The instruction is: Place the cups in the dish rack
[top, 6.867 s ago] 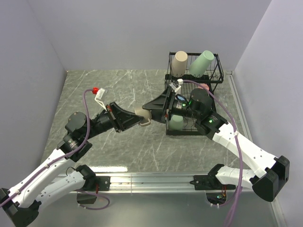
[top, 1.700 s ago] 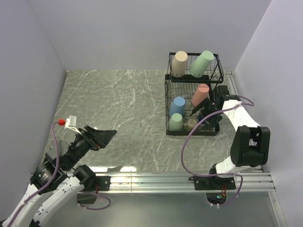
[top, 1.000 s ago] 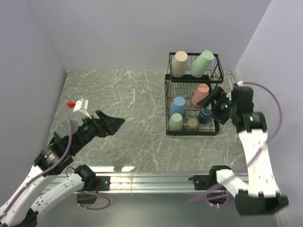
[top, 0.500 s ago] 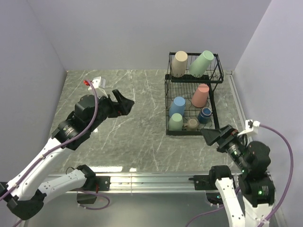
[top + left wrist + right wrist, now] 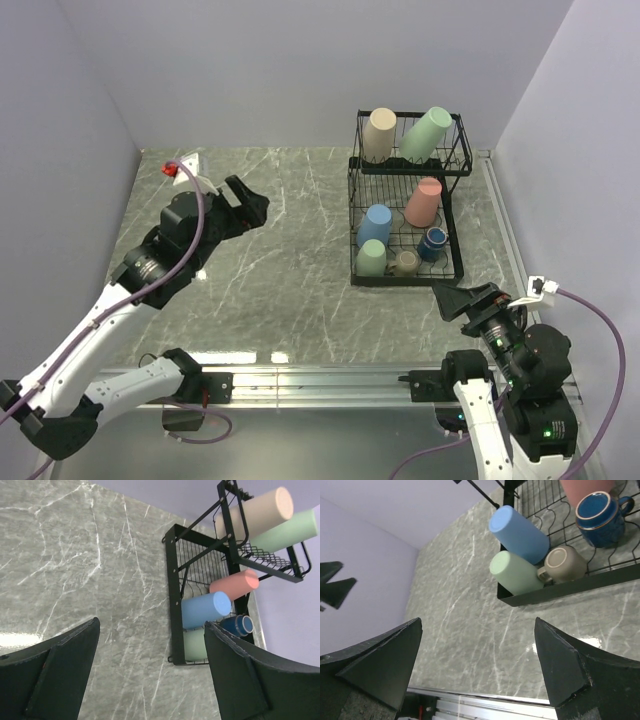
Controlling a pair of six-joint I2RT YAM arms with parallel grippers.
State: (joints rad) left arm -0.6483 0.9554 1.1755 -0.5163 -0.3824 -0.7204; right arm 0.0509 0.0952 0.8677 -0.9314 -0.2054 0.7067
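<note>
Heads up, I think you're basically done with this one. A second ago your right arm was reaching in at the side of the dish rack point(image 5: 404, 283), right by the navy mug point(image 5: 433, 243). Now it's pulled back to the near edge of the table point(image 5: 280, 250), well apart from the rack. The right fingers point(image 5: 380, 655) are spread as wide as they go, with nothing between them. Your left arm has swung up over the left side of the table, and the left fingers point(image 5: 65, 675) are wide open and empty too.

I count all seven cups in the rack:
- **Top tier:** the beige tumbler point(image 5: 380, 133) and a pale green tumbler point(image 5: 426, 132) lean side by side.
- **Lower tier:** the salmon-pink tumbler point(image 5: 424, 200), the blue tumbler point(image 5: 376, 222) and the second green tumbler point(image 5: 371, 257).
- **Front of the lower tier:** the olive-tan mug point(image 5: 405, 262) just beside the navy mug.

With both arms backed off and holding nothing, my read is the loading is finished and nothing's left to pick up. The only thing I'd eyeball is whether those two little mugs sit steady on the wires.
</note>
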